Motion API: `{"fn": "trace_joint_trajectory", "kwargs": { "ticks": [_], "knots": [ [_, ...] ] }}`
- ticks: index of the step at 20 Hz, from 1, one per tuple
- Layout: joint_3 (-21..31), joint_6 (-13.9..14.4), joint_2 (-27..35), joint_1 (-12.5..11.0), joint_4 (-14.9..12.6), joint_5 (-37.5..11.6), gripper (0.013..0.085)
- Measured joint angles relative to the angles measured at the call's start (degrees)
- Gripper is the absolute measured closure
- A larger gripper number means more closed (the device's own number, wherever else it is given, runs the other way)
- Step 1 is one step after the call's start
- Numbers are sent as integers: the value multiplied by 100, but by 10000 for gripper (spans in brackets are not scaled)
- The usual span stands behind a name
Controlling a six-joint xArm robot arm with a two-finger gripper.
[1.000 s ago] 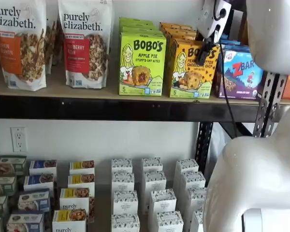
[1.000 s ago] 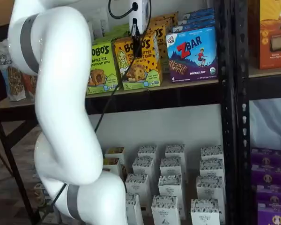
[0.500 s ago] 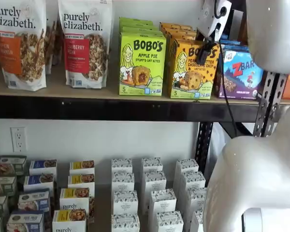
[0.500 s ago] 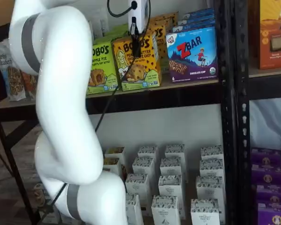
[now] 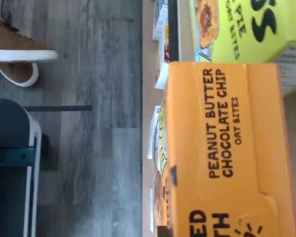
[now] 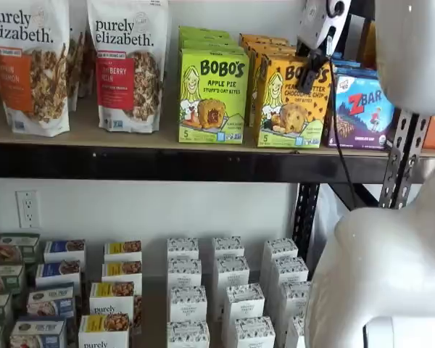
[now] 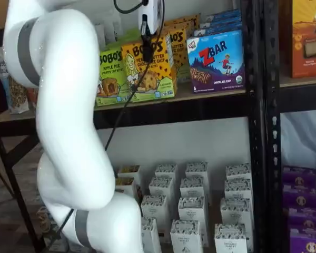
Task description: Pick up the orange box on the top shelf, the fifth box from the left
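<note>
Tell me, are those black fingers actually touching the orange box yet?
Cannot tell. In both shelf views the fingers overlap the front of the orange box, so any gap is hidden. The wrist view shows the box's top close up, but no fingers.

The orange box [image 6: 290, 100], a Bobo's peanut butter chocolate chip carton with a cartoon blonde woman, stood slightly tilted at the front edge of the top shelf [image 6: 130, 138], tan-boarded and black-railed.

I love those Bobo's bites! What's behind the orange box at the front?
More orange cartons of the same kind line up behind the orange box on the top shelf. How many is unclear; the front one covers most of them.
</note>
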Motion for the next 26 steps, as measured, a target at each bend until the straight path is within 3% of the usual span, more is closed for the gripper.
{"fn": "trace_joint_trajectory", "kwargs": {
  "ticks": [16, 26],
  "knots": [
    [519, 55, -950, 19, -259, 614, 730],
    [919, -167, -1531, -196, -423, 874, 730]
  ]
}}
